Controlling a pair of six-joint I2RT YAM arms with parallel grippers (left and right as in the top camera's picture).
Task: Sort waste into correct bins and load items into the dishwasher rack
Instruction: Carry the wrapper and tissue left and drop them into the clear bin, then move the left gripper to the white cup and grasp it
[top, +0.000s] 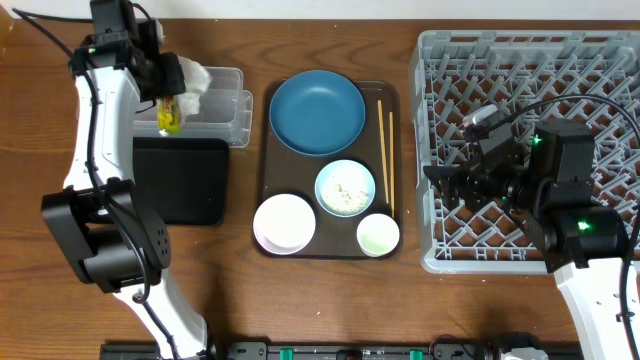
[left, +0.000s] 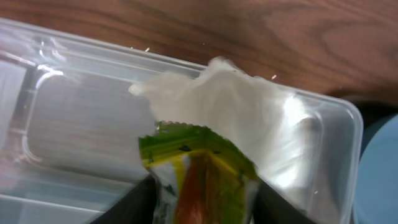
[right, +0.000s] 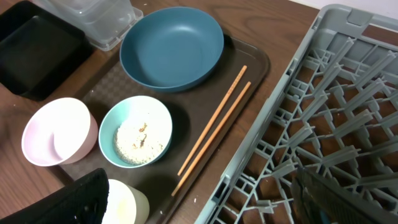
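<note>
At 10 o'clock, over the clear tub (left: 81, 124) holding 1 napkin (left: 230, 106), the snack wrapper (left: 199, 168) is seen between the left gripper's (left: 202, 208) fingers; a clamp cannot be told. The right gripper (top: 445, 186) is spread above the rack (top: 560, 70).

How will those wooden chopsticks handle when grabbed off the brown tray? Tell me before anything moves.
The chopsticks look thin and straight, so they are probably stiff and very light. They lie flat on the serving tray, so getting a grip from above may be fiddly. They are two loose sticks lying side by side, so a nudge could well roll them or split the pair.
</note>
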